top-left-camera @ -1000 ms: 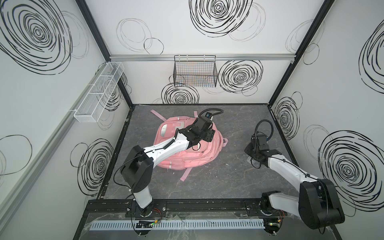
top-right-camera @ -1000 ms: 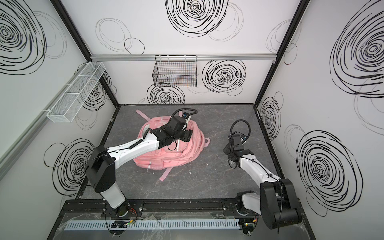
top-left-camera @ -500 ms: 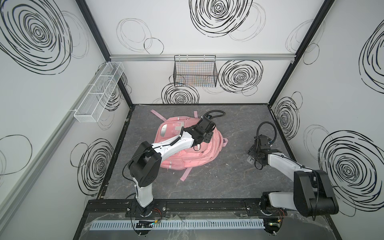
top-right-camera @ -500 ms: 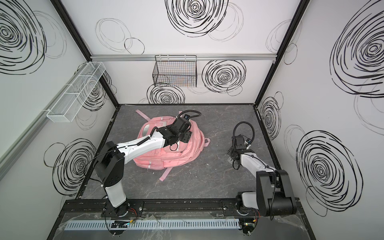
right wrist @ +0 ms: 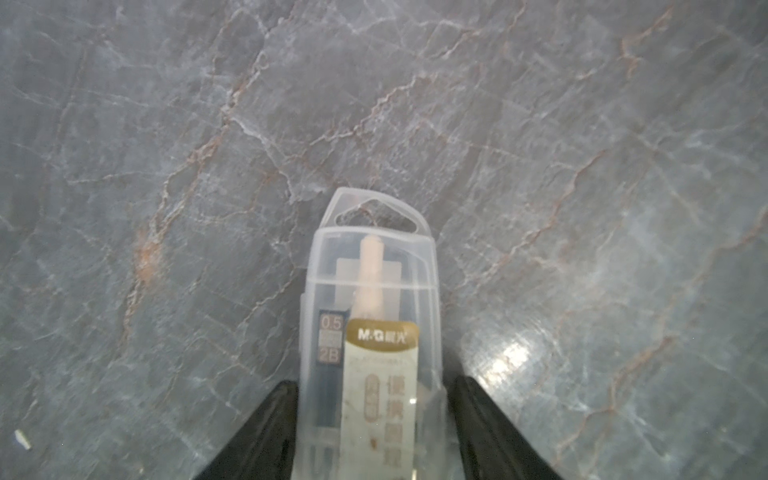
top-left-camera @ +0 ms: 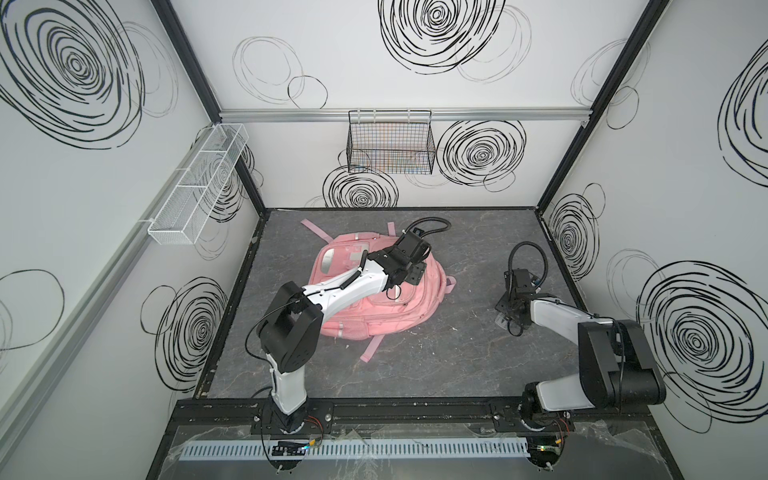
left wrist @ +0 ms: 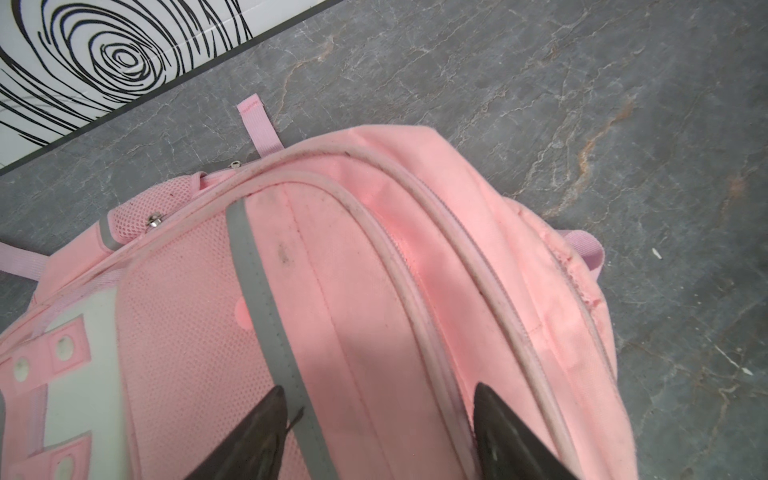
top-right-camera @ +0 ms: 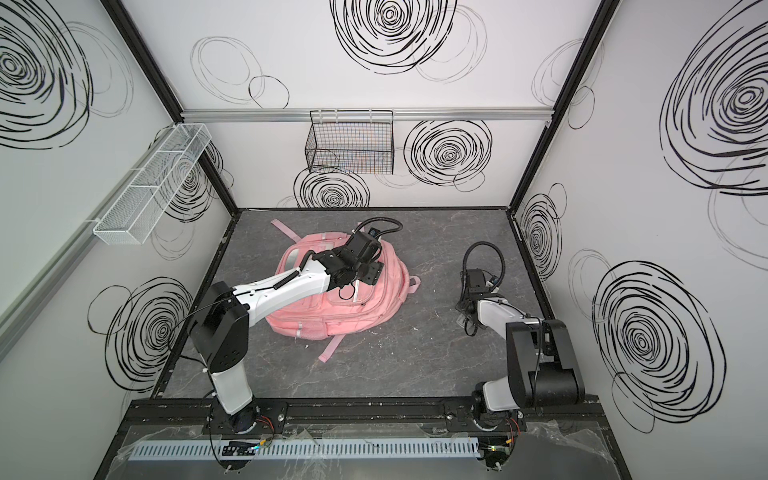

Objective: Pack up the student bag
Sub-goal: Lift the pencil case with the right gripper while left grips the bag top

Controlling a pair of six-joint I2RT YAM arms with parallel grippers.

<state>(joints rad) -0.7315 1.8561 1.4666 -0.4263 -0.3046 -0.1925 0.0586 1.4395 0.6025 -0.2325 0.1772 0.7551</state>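
Note:
The student bag [top-left-camera: 374,307] [top-right-camera: 332,316] is a large pink backpack lying flat mid-table, with white trim and straps spread around it. My left gripper [top-left-camera: 415,272] [top-right-camera: 370,274] hovers over its upper right part. In the left wrist view the left gripper [left wrist: 378,390] is open, and its dark fingertips [left wrist: 270,407] straddle a pink panel of the bag [left wrist: 332,249] beside a grey strip. At the right of the table my right gripper [top-left-camera: 505,320] [top-right-camera: 465,318] is low. It is open around a clear plastic pencil-lead case [right wrist: 370,270].
A black wire basket [top-left-camera: 390,145] hangs on the back wall. A white mesh shelf [top-left-camera: 199,183] hangs on the left wall. A loose pink strap [top-left-camera: 372,347] trails toward the front on the dark marbled table [top-left-camera: 457,374]. The side walls stand close to both arms.
The left arm's elbow swung right while its gripper stayed over the bag. The right arm folded back and its gripper dipped slightly toward the front, the clear case still between its fingers.

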